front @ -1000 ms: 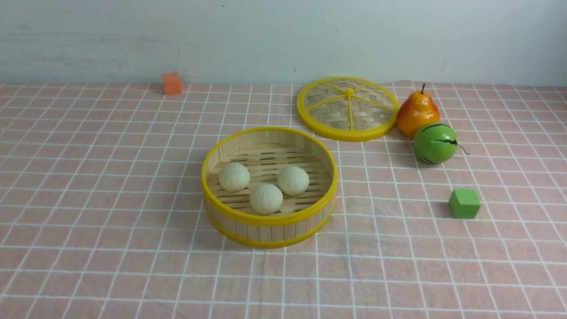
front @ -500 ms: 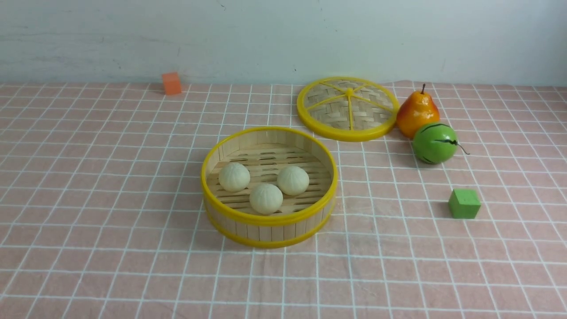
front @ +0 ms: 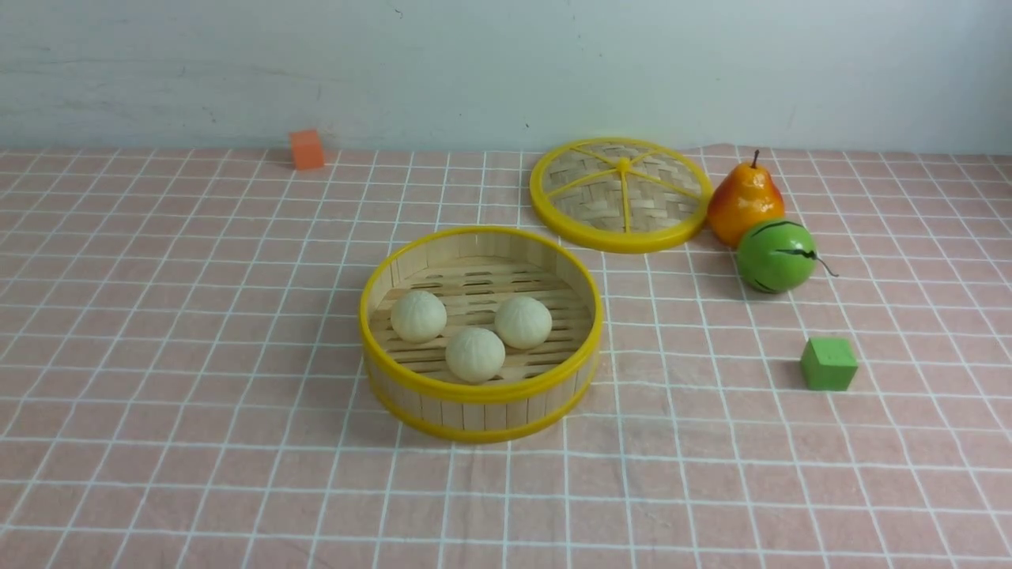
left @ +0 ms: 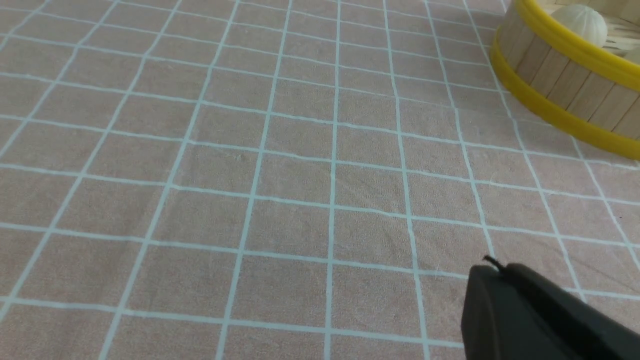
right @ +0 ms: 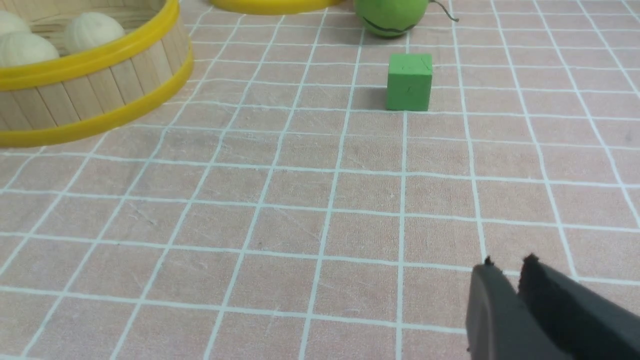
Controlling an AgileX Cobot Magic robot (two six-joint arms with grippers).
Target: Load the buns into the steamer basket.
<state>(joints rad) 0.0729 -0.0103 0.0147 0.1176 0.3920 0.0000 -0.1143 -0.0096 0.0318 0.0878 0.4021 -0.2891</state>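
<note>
3 Buns in the Basket, Both Grippers Away From It

On my front view, all 3 buns [front: 475, 355] sit inside the round bamboo basket [front: 479, 391], down on its slatted floor. 1 is toward the left, 1 toward the right, and the nearest to me lies between those 2. The basket stands upright on the checked cloth [front: 237, 474], a little left of the middle of my view, its 2 yellow rims showing.

My left gripper [left: 494, 265] is pressed together, with nothing pinched in it. My right gripper [right: 509, 262] has its tips spread by a narrow gap, and I see nothing between them. Both hang over bare cloth in their own wrist views, apart from the basket. I cannot tell how high above the cloth either gripper is.

Beyond the basket and to its right, the woven lid [front: 621, 190] lies flat, its yellow spokes facing up. The orange-red pear [front: 745, 201] stands upright just beside the lid's right edge, and the green striped melon [front: 776, 255] is just in front of the pear. Nearer to me, to the right of the basket and well apart from it, sits a green block [front: 828, 364]. An orange block [front: 307, 149] sits at the far left, near the pale wall [front: 443, 71].
</note>
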